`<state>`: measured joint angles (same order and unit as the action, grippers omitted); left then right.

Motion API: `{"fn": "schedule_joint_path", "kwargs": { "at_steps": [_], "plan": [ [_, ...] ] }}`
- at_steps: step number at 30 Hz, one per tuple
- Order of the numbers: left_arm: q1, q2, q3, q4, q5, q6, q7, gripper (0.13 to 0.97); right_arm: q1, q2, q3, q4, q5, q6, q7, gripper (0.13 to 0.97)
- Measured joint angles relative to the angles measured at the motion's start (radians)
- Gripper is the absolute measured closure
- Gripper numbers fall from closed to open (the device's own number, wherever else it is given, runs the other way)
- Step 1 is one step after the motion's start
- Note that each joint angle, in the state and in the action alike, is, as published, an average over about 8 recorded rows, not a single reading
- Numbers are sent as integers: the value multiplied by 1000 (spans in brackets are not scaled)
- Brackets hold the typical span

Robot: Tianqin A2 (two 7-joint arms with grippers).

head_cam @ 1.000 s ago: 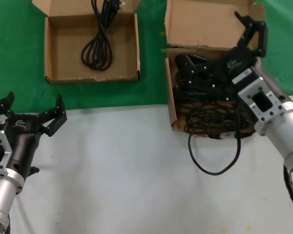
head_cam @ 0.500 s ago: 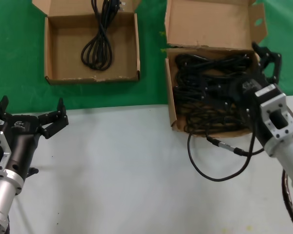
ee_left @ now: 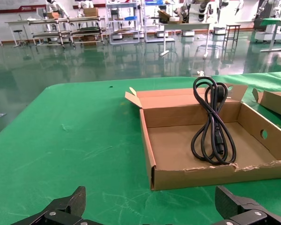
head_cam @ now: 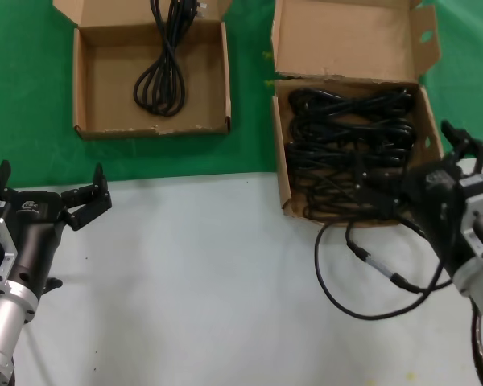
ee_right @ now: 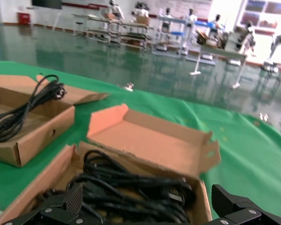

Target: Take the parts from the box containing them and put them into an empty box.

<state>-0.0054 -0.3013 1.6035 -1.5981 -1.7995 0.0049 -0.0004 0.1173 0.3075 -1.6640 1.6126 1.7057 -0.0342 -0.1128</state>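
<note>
parts (head_cam: 350,153): black looped cords lying tangled in the notched-flap box (head_cam: 350,36) | one cord (head_cam: 163,76) lying in the squarish box (head_cam: 88,80) | right gripper (head_cam: 447,173) hovering at the full box's near corner, fingers spread, empty | left gripper (head_cam: 48,197) waiting over the white table (head_cam: 185,281), fingers spread

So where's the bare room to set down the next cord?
The squarish box has bare floor left and right of its one cord. The white tabletop between left gripper and the thin cable is free. The wide box is crammed with cords.
</note>
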Motion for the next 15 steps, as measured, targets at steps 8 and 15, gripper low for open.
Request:
{"fn": "schedule_joint_path", "kwargs": {
  "at_steps": [8,15],
  "plan": [
    [3,1,-2,-1,0,-2,0,132,-58,-4,31,-6,46,17,55,129],
    [4,1,-3,-2,0,-4,0,132,-95,-6,52,-10,76,28,91,129]
  ]
}}
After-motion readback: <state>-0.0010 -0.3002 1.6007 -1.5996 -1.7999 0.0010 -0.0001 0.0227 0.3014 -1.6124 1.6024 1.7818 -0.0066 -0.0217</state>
